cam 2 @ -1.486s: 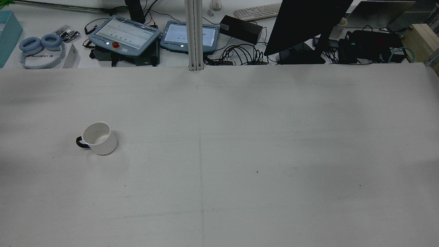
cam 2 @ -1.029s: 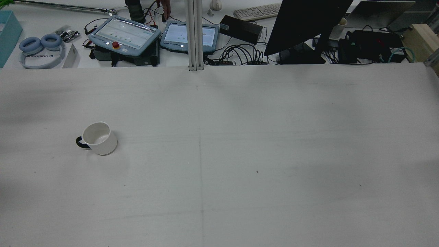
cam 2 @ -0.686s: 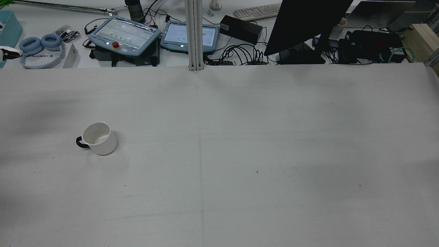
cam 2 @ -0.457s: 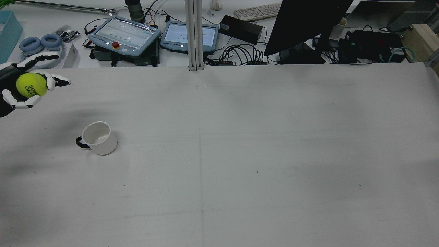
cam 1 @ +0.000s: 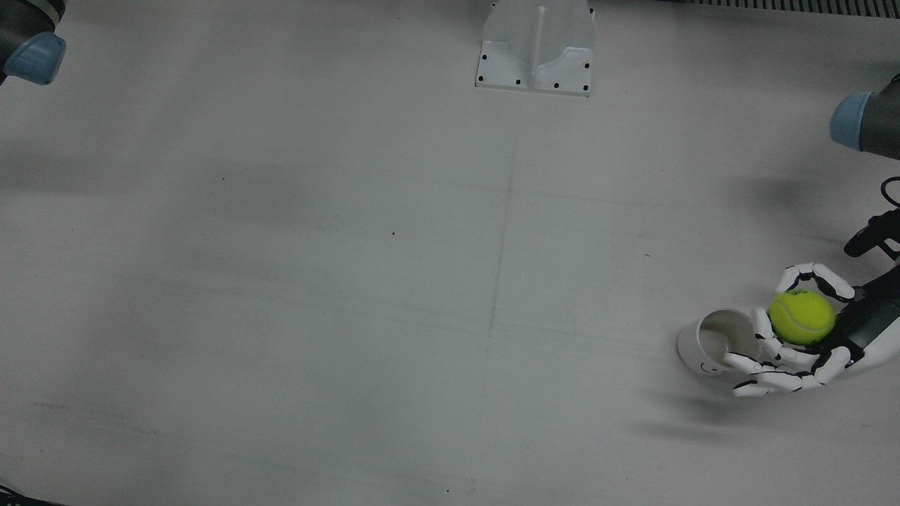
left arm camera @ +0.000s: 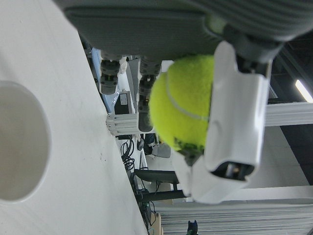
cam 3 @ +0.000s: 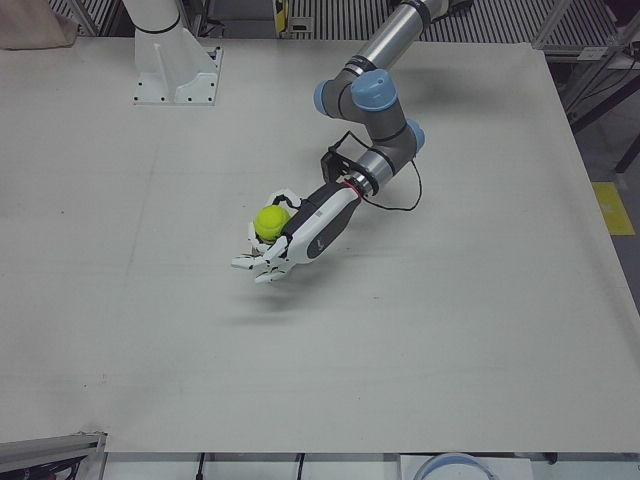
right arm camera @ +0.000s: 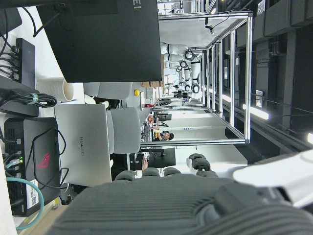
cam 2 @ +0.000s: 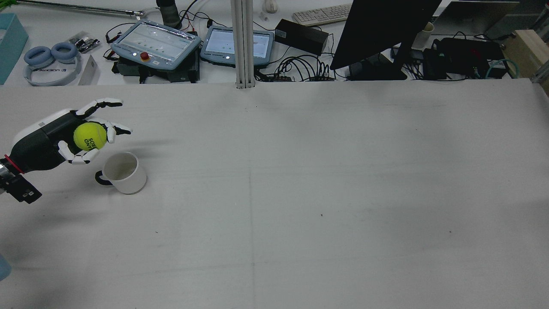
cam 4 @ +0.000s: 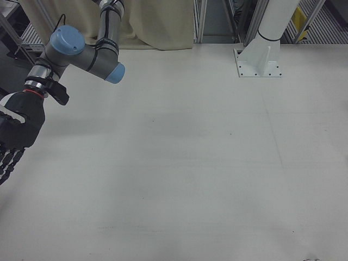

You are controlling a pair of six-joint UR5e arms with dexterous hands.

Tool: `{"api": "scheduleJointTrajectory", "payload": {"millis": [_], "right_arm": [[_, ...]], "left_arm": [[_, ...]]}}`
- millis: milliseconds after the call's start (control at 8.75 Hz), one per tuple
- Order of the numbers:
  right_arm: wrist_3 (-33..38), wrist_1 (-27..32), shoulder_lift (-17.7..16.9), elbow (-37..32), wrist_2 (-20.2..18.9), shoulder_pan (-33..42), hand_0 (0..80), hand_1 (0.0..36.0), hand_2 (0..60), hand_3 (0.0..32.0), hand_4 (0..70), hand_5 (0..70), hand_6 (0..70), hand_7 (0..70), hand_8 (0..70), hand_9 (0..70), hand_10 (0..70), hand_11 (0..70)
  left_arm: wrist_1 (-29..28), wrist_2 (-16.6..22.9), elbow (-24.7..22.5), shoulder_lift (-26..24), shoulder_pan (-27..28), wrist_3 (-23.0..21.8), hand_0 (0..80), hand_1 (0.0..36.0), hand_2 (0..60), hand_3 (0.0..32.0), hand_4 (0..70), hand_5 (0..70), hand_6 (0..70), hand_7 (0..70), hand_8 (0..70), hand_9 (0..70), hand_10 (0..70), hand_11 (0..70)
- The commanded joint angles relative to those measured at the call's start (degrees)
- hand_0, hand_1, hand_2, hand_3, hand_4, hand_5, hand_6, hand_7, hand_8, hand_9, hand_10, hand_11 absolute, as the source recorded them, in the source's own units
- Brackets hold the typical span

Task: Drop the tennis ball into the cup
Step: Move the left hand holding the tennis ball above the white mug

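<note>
1. The left hand (cam 2: 64, 137), glossy white segments over a black palm, is curling its fingers (cam 1: 815, 273) loosely around the tennis ball (cam 2: 89, 136), cradling it in the palm
2. The tennis ball, a fuzzy yellow-green sphere with a pale curved seam and dark lettering, is hanging just above and beside the mug's rim, not over the opening
3. The mug (cam 2: 124, 172), a smooth white cylinder with a black loop handle, is standing upright on the matte grey-white table (cam 2: 326, 180), its hollow showing nothing inside
4. The right hand (cam 4: 13, 138), black-backed, is hovering well away from the mug; its finger spread cannot be told
</note>
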Motion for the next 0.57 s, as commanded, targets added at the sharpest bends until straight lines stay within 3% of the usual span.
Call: {"api": "scheduleJointTrajectory", "payload": {"millis": [0, 229, 343, 457], "right_arm": [[0.00, 0.00, 0.02, -0.04, 0.00, 0.00, 0.0, 0.0, 0.0, 0.0, 0.0, 0.0, 0.0, 0.0, 0.0, 0.0, 0.0, 0.0], [0.00, 0.00, 0.02, -0.04, 0.00, 0.00, 0.0, 0.0, 0.0, 0.0, 0.0, 0.0, 0.0, 0.0, 0.0, 0.0, 0.0, 0.0], [0.00, 0.00, 0.02, -0.04, 0.00, 0.00, 0.0, 0.0, 0.0, 0.0, 0.0, 0.0, 0.0, 0.0, 0.0, 0.0, 0.0, 0.0], [0.00, 0.00, 0.02, -0.04, 0.00, 0.00, 0.0, 0.0, 0.0, 0.0, 0.0, 0.0, 0.0, 0.0, 0.0, 0.0, 0.0, 0.0]], "left_arm": [[-0.04, -0.29, 3.36, -0.82, 0.41, 2.15, 80.0, 36.0, 60.0, 16.0, 0.0, 25.9, 63.8, 46.8, 29.1, 25.6, 7.1, 14.4], [-1.89, -0.29, 4.79, -0.39, 0.24, 2.14, 80.0, 36.0, 60.0, 15.0, 0.1, 26.2, 66.5, 46.3, 29.5, 25.4, 7.3, 14.4], [-2.16, -0.37, 4.87, -0.21, 0.24, 2.23, 80.0, 36.0, 59.6, 16.4, 0.0, 24.7, 60.6, 45.0, 27.9, 24.2, 7.0, 14.0], [-2.16, -0.38, 4.87, -0.38, 0.41, 2.24, 80.0, 36.0, 57.5, 17.8, 0.0, 20.9, 42.1, 45.8, 23.7, 23.6, 6.6, 13.5]]}}
